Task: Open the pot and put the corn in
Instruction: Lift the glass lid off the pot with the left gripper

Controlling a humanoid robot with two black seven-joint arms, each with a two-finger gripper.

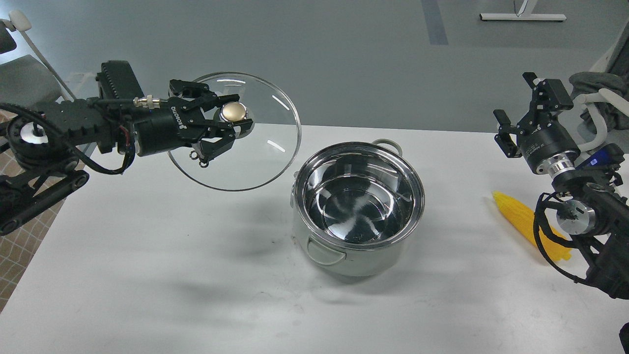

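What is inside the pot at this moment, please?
The pot is uncovered and holds nothing; only its mirror-like bottom shows. The corn lies outside, on the table.

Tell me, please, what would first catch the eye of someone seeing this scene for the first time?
Most striking is the glass lid held in the air at upper left, its gold knob clamped by the left gripper. Below and right of it, the open pot stands mid-table with a mirror-like, empty inside. At the right edge the yellow corn lies on the table, partly behind the right arm, whose gripper hangs open above it.
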